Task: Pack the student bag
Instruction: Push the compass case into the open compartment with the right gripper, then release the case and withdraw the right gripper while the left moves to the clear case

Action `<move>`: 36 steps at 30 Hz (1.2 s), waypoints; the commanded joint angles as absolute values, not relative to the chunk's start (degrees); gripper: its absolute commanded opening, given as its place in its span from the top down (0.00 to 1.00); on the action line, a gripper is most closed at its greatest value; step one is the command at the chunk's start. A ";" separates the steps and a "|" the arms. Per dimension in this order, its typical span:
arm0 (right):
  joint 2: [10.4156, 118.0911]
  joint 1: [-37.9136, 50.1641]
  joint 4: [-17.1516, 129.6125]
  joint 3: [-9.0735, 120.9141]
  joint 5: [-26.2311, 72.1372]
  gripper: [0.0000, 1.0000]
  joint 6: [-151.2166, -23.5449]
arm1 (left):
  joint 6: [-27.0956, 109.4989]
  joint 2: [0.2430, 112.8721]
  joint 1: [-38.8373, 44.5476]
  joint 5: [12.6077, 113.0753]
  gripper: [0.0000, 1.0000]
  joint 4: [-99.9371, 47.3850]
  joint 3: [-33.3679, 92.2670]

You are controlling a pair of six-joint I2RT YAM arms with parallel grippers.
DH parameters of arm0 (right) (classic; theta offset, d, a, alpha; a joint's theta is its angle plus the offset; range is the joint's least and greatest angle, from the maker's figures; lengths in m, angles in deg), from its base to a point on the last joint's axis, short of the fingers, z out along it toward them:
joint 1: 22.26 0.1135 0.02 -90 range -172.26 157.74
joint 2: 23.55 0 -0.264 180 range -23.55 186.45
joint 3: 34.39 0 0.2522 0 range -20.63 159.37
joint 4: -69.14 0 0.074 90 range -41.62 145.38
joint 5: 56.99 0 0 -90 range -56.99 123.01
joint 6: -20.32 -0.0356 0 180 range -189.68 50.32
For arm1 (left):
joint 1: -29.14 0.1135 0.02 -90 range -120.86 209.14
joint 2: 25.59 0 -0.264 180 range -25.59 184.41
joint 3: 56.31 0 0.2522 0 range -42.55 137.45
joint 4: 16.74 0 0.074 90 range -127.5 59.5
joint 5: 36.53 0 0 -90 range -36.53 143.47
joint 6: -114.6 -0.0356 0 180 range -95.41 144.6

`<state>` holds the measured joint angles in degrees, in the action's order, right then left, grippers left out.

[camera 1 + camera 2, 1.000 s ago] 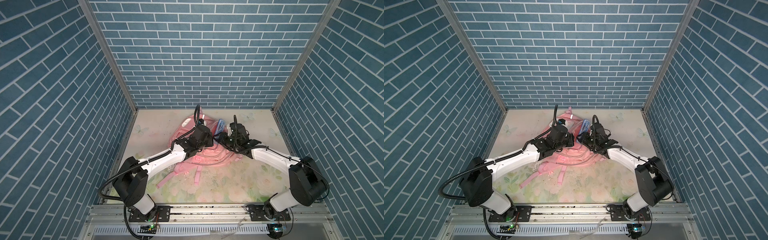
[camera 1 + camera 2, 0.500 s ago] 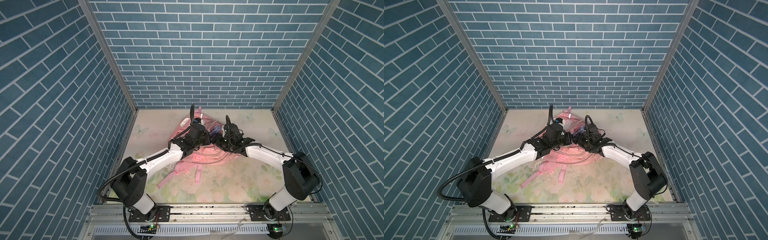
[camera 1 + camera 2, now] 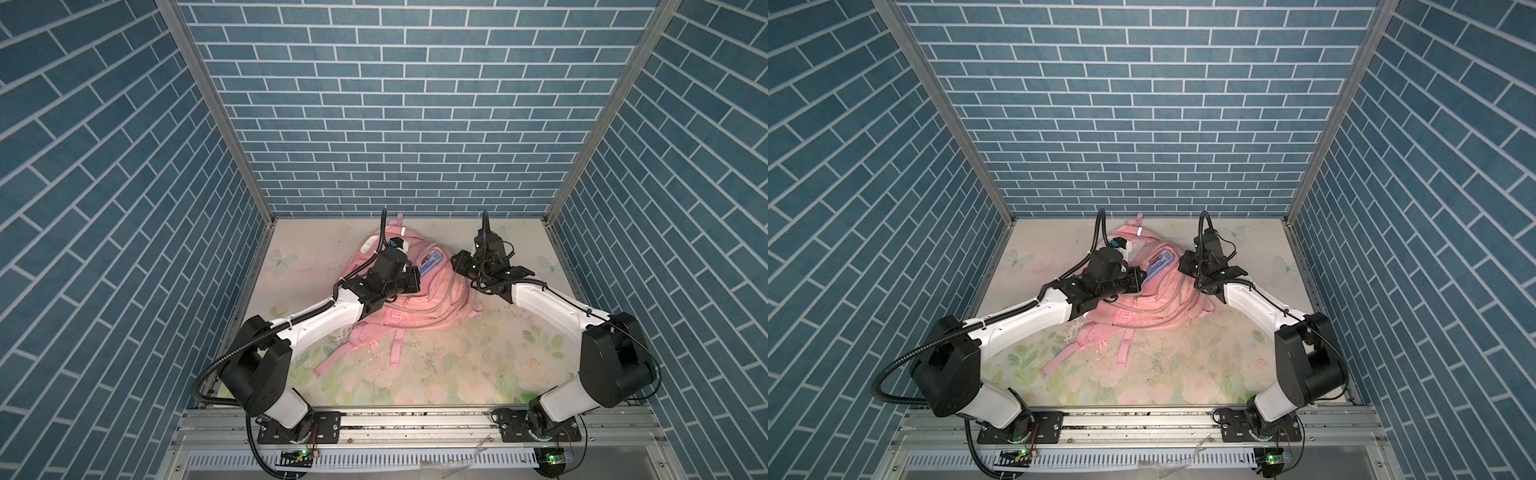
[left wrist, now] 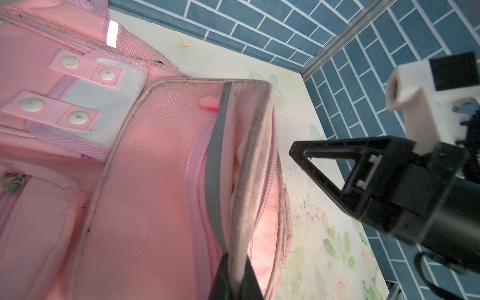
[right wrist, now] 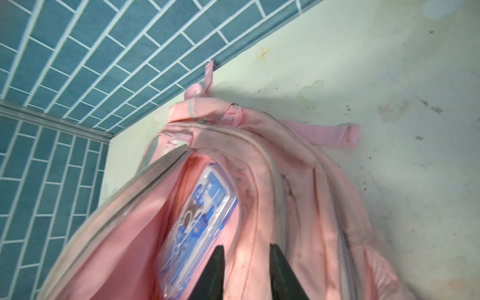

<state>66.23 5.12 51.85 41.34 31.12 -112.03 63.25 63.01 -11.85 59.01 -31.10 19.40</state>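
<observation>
The student bag [image 3: 432, 299] lies slumped at the back of the desk [image 3: 457, 365]; judging it soft and light, I hold its stitched pocket rim in my clenched left gripper [image 4: 235, 262], the firmest purchase, my right gripper [image 5: 245, 249] parted and empty.

— Student bag [image 3: 432, 299], position?
— On the table [image 3: 457, 374], centre-rear, one end near the back wall [image 3: 395, 124]. Straps [image 3: 395, 351] trail toward the front.
— Contents?
— Case [image 3: 430, 264] in the open compartment.
— Arms?
— Left gripper [image 4: 235, 272] on the flap edge, left of the case; right gripper [image 5: 245, 262] just beside the bag's right.
</observation>
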 commanded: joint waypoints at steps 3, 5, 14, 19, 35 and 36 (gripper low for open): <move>72.70 5.30 51.20 47.25 30.76 0.74 -105.04 | 61.53 60.44 -12.40 60.83 1.00 -27.29 20.17; 74.51 5.50 51.34 48.73 29.59 0.75 -104.72 | 61.25 60.85 -12.59 60.94 1.00 -27.85 20.70; 82.33 6.65 48.81 52.54 23.18 0.81 -103.07 | 60.81 62.81 -13.07 61.38 1.00 -29.59 23.20; 76.79 5.27 51.07 48.58 22.98 0.60 -101.06 | 59.15 62.59 -13.56 54.75 0.63 -37.28 26.71; 50.30 -1.97 51.94 27.67 28.71 0.35 -88.13 | 67.63 46.23 7.58 44.58 0.28 -74.56 21.33; 48.88 -2.17 52.85 26.55 29.01 0.35 -87.34 | 68.32 45.00 11.12 46.78 0.28 -74.93 19.34</move>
<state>52.39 -1.29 49.86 28.78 26.87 -92.29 63.84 47.69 4.63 44.50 -65.57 23.40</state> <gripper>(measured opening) 0.649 0.724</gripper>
